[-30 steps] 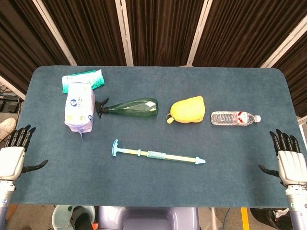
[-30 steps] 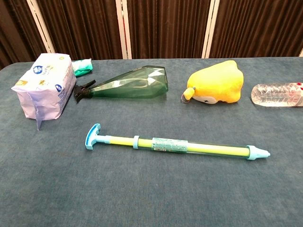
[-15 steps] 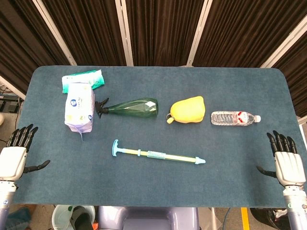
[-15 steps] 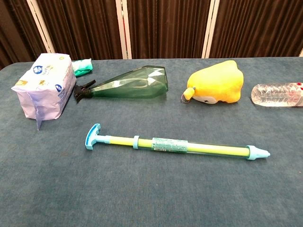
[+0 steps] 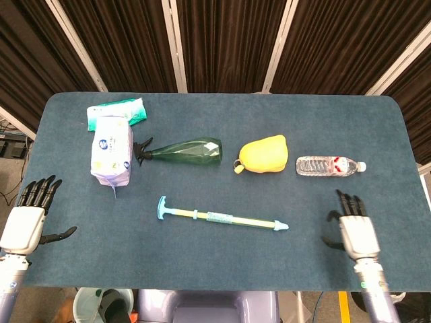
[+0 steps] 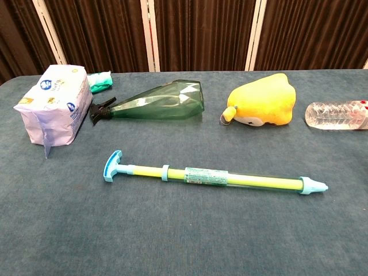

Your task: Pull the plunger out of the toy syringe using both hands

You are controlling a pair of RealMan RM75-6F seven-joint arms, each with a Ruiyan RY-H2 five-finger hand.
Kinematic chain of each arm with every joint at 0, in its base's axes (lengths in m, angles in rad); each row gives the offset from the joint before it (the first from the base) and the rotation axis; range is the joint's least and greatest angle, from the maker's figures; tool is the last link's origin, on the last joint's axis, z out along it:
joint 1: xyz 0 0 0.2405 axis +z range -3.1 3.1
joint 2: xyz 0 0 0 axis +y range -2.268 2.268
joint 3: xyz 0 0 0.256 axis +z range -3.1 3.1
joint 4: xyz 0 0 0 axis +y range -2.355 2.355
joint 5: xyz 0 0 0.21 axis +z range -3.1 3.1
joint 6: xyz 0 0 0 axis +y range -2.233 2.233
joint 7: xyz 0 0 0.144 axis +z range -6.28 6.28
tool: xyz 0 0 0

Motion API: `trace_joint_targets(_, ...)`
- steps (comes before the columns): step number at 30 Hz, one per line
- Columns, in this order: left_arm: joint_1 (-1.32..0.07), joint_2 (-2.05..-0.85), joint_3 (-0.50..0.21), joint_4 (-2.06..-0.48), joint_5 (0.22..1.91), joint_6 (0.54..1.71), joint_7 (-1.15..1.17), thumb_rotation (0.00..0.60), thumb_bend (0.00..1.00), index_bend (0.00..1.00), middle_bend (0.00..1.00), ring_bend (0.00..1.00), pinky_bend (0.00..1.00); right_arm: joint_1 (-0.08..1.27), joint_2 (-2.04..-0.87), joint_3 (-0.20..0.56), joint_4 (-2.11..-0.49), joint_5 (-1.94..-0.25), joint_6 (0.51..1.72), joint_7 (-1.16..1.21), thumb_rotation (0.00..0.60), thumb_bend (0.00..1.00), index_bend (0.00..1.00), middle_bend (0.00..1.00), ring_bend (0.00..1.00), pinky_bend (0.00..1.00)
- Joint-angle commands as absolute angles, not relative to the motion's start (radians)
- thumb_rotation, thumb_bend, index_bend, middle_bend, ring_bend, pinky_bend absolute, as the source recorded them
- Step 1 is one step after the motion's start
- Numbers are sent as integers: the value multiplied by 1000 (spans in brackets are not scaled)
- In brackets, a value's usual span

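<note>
The toy syringe (image 5: 229, 219) (image 6: 230, 179) lies flat near the table's front middle, its clear barrel over a yellow rod. Its light-blue T-handle (image 5: 161, 208) (image 6: 111, 166) points to the left and its blue nozzle (image 5: 282, 226) (image 6: 313, 186) to the right. My left hand (image 5: 29, 219) hovers open at the table's front left edge, far from the handle. My right hand (image 5: 355, 229) is open over the front right of the table, a short way right of the nozzle. Neither hand shows in the chest view.
Behind the syringe lie a green spray bottle (image 5: 183, 151) (image 6: 154, 102), a yellow plush toy (image 5: 263, 155) (image 6: 261, 107) and a clear water bottle (image 5: 330, 165) (image 6: 336, 115). A white tissue pack (image 5: 112, 150) (image 6: 54, 104) and a green-white packet (image 5: 116, 111) lie at the left.
My right hand has moved left from the table's right edge in over the table toward the nozzle. My left hand has shifted slightly inward. The syringe has not moved.
</note>
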State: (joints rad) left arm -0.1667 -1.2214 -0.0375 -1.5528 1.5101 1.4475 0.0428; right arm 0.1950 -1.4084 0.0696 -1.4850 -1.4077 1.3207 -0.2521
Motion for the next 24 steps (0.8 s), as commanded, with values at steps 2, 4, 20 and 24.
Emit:
trace_joint_targets(2,-168,-1219,-35,-1548,1510,1442,35,600,80,0,0,0,0,224,-1477,67,-1475,-1402,1288,-314,600,237,511,0,0,0)
trace_joint_targets(4,-169,-1218,-33,-1545,1510,1436,30,600,80,0,0,0,0,232,-1501,67,-1471,-1396,1277,-334,600,243,518,0,0,0)
trace_joint_targets(20,-162,-1205,-41,-1538,1516,1459,4,600,80,0,0,0,0,284,-1628,83,-1452,-1406,1260,-431,600,251,489,0,0,0)
trace_joint_targets(24,-160,-1203,-49,-1536,1508,1465,-12,600,80,0,0,0,0,297,-1657,94,-1443,-1388,1243,-434,600,252,470,0,0,0)
